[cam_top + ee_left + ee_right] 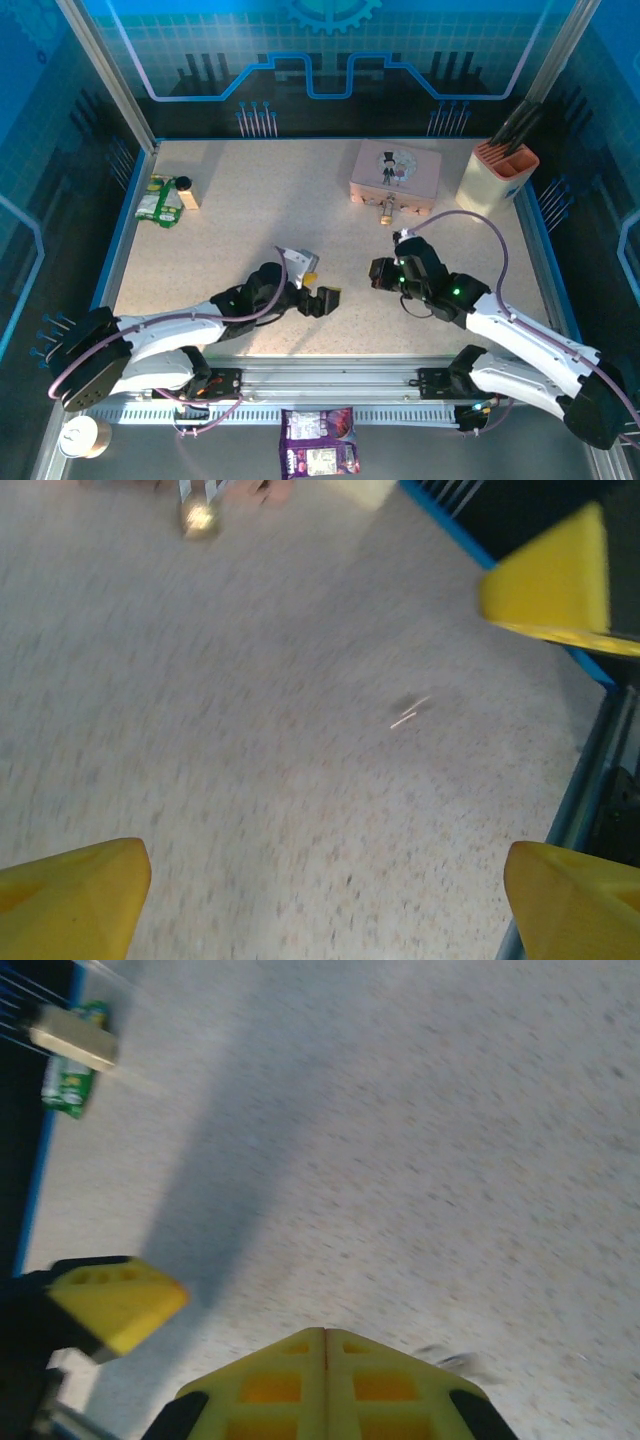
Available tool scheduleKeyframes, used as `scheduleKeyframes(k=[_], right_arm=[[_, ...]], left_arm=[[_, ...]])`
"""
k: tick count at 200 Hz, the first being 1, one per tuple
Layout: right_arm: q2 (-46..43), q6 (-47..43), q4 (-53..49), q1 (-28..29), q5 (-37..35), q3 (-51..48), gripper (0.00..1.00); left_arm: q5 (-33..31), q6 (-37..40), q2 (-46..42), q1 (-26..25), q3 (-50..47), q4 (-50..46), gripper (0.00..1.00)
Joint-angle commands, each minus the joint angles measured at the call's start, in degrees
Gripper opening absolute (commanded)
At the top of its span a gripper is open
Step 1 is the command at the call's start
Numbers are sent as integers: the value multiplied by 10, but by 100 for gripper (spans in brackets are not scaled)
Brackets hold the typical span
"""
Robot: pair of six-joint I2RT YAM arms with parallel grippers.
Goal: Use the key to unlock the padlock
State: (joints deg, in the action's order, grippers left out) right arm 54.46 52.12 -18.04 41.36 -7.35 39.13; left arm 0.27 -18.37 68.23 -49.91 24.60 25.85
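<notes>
2 packets aside, the near edge carries little: a purple packet (320, 455) lies in front of the arm bases, a pale roll (85, 435) at the near left corner. On the speckled table (250, 220) both arms reach toward the near middle, their tips close together but apart. Left gripper (325, 875): yellow fingers spread wide, bare table between them, nothing held. Right gripper (325, 1338): fingers pressed flat together, only a seam between them, nothing seen pinched. The key (408, 712) is a thin blurred sliver flat on the table beyond the open left fingers, near the right arm's yellow tip; the right wrist view shows a grey smear just beside the shut fingers, too blurred to name. Farther out, the padlock (386, 213) – small, brass-gold – sits against the near face of the pink box (396, 172), at its clasp; whether its shackle passes through the clasp I cannot tell. Key and padlock are well apart. At the far right corner stands a cream holder (497, 170) with dark handles sticking up; at the far left edge lie a green packet (160, 203) and a small dark-capped bottle (186, 191), just beside each other.
</notes>
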Motion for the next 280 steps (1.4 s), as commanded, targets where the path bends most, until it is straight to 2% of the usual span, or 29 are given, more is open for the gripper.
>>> scheduleKeyframes(k=[1,17,32,38,49,68,81,111,132,156,185,222,280], right_arm=[[7,-30,-13,-8,29,50,0],[11,-38,-18,-8,39,77,0],[12,-43,-21,-8,43,93,0],[12,-45,-26,-7,41,97,0],[15,-51,-48,-8,28,105,0],[32,-63,-102,-17,-10,103,0],[50,-66,-115,-36,0,84,0],[126,-96,-80,-71,55,54,20],[203,-161,-88,-72,46,89,32],[298,-235,-121,-72,34,154,40],[385,-286,-165,-71,11,220,41],[446,-321,-210,-72,-1,274,41],[525,-352,-247,-72,2,318,40]], left_arm=[[39,204,34,-4,5,166,88],[72,286,63,-4,3,227,83],[94,325,86,-2,12,251,82],[104,335,91,0,20,249,77],[111,336,95,10,26,245,71],[117,318,86,29,12,261,71],[113,311,73,37,-5,268,71],[84,306,20,45,-44,244,73],[58,294,-25,49,-77,241,75],[43,282,-72,53,-98,217,76],[32,274,-116,55,-118,197,77],[22,276,-154,59,-132,164,82],[21,278,-157,66,-136,159,88]])
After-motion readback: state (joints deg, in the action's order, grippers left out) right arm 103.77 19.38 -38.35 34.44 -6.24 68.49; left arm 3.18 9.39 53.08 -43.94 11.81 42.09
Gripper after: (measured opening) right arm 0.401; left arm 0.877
